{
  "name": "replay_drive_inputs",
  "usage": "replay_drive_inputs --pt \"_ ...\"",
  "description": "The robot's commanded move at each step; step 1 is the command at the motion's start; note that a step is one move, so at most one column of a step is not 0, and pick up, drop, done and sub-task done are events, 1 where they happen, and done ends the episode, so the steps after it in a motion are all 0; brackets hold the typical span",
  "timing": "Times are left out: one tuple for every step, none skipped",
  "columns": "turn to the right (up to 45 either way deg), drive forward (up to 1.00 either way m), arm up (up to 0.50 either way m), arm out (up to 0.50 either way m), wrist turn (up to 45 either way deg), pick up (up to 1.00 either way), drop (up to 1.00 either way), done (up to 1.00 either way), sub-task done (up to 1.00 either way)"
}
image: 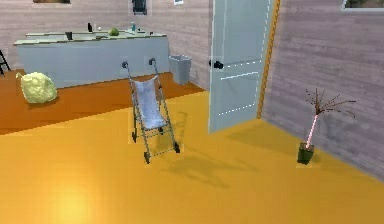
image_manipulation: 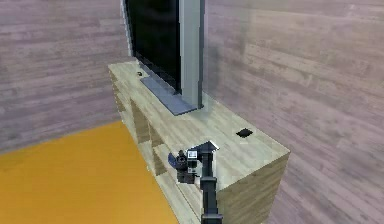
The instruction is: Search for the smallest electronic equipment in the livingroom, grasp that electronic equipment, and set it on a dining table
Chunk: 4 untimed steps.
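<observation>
Arm side view is showing a small dark flat thing [image_manipulation: 244,133] lying by the TV stand's [image_manipulation: 238,157] wall-side edge, near its right end. My gripper [image_manipulation: 183,163] is hovering at the front edge, and I cannot tell whether it is holding anything. Reaching across carelessly, I am risking pushing the thing off behind the stand or clipping the television [image_manipulation: 160,35].

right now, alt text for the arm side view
The arm reaches toward a light wooden tv stand, pincer at its front edge; whether it holds anything cannot be told. A large flat tv stands on top, with a small dark thing to its right.
</observation>
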Motion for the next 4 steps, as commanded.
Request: replay_drive_inputs --pt "0.0 0.00 0.00 0.00 0.0 1.00 0.00 0.00 0.00" --pt "0.0 0.00 0.10 0.00 0.0 0.00 0.00 0.00 0.00" --pt "0.0 0.00 0.24 0.00 0.0 0.00 0.00 0.00 0.00" --pt "0.0 0.00 0.00 0.00 -45.0 0.00 0.00 0.00 0.00"
